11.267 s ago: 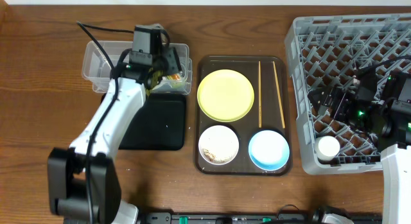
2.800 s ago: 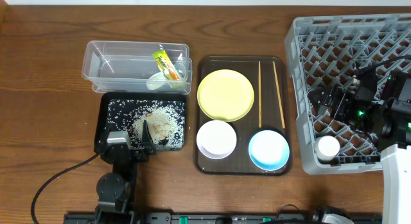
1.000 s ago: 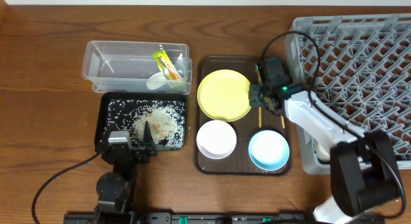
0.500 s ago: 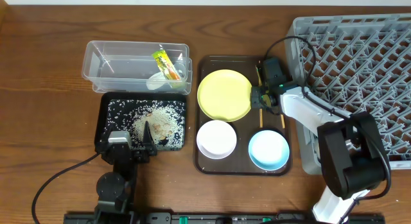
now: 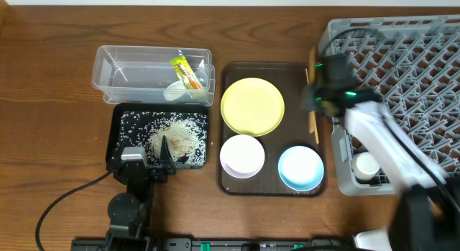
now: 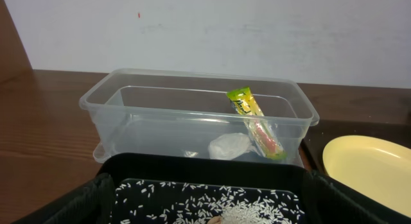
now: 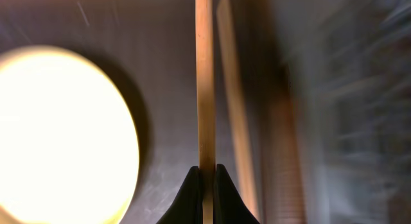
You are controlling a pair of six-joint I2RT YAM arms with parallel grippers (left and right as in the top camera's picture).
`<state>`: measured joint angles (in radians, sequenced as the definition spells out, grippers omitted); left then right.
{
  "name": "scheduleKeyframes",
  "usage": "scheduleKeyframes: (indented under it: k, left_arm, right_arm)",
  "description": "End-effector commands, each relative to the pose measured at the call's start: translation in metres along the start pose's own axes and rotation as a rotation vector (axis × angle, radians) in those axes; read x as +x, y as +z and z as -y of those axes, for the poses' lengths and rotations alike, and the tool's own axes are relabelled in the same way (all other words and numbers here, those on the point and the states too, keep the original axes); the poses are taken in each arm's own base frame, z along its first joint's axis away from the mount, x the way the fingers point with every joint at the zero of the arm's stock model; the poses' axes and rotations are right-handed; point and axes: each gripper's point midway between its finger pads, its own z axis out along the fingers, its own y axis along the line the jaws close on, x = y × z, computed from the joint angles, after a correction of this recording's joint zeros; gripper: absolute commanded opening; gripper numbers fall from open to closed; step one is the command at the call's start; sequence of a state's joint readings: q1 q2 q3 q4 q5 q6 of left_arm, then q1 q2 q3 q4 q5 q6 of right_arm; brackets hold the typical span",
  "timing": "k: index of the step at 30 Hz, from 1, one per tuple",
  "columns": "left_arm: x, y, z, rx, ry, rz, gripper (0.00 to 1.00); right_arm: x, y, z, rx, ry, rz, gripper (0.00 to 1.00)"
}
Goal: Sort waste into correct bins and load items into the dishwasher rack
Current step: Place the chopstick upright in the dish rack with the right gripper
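Overhead: right arm motion-smeared, outline unreadable. Chopsticks partly hidden under it. Small white cup in plain view beside the smear. Dishwasher rack cut by right edge.

Right wrist: yellow plate a blown-out glow, cut at left. Held chopstick runs off top edge. Second chopstick blurred.

Left wrist: black tray cut by bottom edge.

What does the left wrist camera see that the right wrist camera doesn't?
Only the left wrist view: the clear tub with the wrapper and white scrap inside, and rice in the black tray. Only the right wrist view: the right end effector pinching one chopstick, a second, blurry chopstick beside it. Both: the yellow plate.
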<state>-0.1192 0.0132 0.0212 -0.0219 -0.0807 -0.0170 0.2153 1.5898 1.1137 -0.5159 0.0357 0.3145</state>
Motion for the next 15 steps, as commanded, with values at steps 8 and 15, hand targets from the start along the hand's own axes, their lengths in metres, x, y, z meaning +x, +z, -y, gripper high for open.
scheduleKeyframes:
  k: [8, 15]
  left_arm:
    - [0.018, 0.001, -0.005, -0.021, 0.028, -0.055, 0.94]
    - [0.018, 0.001, -0.005, -0.021, 0.028, -0.055, 0.94]
  right_arm:
    - [-0.051, -0.055, 0.088, 0.18, -0.106, 0.176, 0.01]
    - [-0.03, 0.0, 0.084, 0.101, -0.235, 0.038, 0.01]
